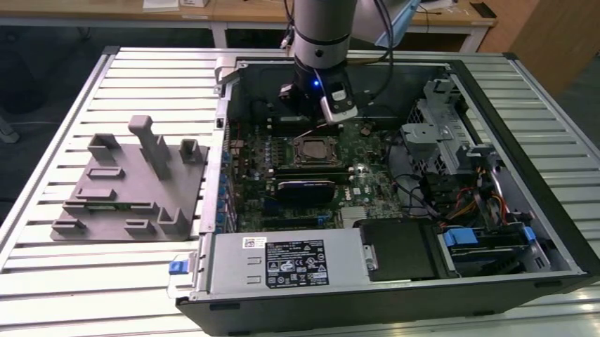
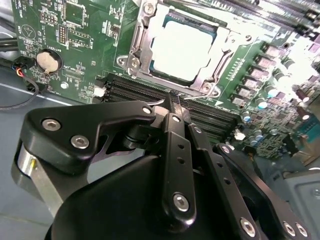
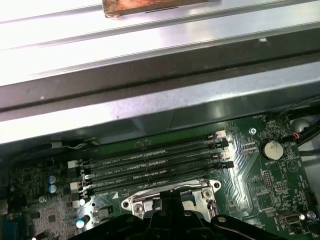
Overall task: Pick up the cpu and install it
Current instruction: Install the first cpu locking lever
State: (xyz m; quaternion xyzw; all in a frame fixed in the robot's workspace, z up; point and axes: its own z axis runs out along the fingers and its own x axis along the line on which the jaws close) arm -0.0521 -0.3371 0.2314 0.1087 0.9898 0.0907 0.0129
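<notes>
already the cpu (image 2: 184, 49) sits flat in the socket (image 2: 137, 47) on the green motherboard (image 2: 75, 30), its silver top showing in the second wrist view. just above the memory slots (image 3: 150, 162) hangs the end effector (image 2: 172, 102), its black fingers (image 2: 176, 150) pressed together and holding nothing. around it stands the open computer case (image 1: 525, 232) on the slatted bench (image 1: 140, 77), beside a grey fixture (image 1: 131, 189).

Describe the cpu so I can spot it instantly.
Inside the open computer case, find the green motherboard. The cpu lies in its metal-framed socket, beside the black memory slots: the sole plain shiny silver square.
</notes>
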